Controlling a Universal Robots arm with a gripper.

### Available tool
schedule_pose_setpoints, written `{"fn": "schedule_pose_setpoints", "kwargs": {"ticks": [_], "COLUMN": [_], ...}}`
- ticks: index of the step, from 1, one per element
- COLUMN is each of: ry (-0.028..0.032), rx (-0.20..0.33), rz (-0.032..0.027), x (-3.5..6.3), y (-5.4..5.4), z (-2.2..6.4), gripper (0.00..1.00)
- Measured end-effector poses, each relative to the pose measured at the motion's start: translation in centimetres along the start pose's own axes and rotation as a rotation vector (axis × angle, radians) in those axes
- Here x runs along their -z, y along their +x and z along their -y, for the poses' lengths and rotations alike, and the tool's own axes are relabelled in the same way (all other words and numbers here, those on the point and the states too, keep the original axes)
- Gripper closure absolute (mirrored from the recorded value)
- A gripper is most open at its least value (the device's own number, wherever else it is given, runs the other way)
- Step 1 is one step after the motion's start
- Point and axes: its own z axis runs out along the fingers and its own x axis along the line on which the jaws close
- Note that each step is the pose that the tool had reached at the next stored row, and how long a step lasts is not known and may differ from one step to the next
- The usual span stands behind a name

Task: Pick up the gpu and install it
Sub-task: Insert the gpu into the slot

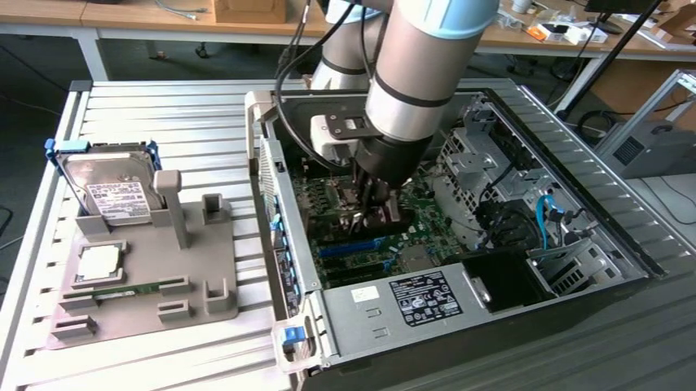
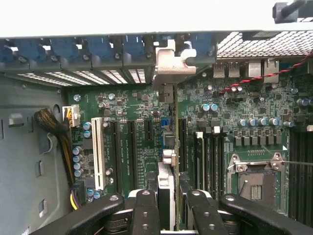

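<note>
Exterior view: the arm (image 1: 419,73) reaches down into the open case (image 1: 609,244), which lies on its side. The gripper (image 1: 367,213) stands over the motherboard (image 1: 419,236), near the case wall at nine o'clock. Outside the case, toward nine o'clock, the hard drive (image 1: 109,191) stands in the grey fixture (image 1: 207,285). The RAM stick (image 1: 129,289) lies on that fixture, nearer six o'clock.

Wrist view: the gpu (image 2: 167,152) is seen edge-on, upright over the board, running from the fingers (image 2: 146,210) to the rear slot row. The jaws are clenched on it, one finger on each face. Its silver bracket (image 2: 168,63) meets the rear frame among the blue clips (image 2: 105,49). Whether the card's lower edge sits in a slot cannot be told, as the card hides its own foot.

Risks, as judged:
1. Misalignment. If the card's edge stands off the slot line, downward force would load the board and could bend the card or chip the slot.
2. Bracket snag. The bracket tongue could catch on the rear frame, tilting the card and seating only one end.
3. Slip. The grip holds one end of a long card, so resistance at the far end could pivot it between the fingers.
4. Collision. One finger stands just beside the memory slots (image 2: 210,156), and a sideways correction could strike them.
</note>
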Motion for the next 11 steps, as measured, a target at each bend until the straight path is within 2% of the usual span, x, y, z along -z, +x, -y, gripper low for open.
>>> {"fn": "schedule_pose_setpoints", "kwargs": {"ticks": [6,11], "ry": [-0.0001,0.0], "rx": [0.0,0.0], "rz": [-0.0002,-0.0002], "x": [-0.17,-0.32], "y": [0.08,0.2], "z": [-0.84,-1.01], "gripper": [0.73,0.73]}}
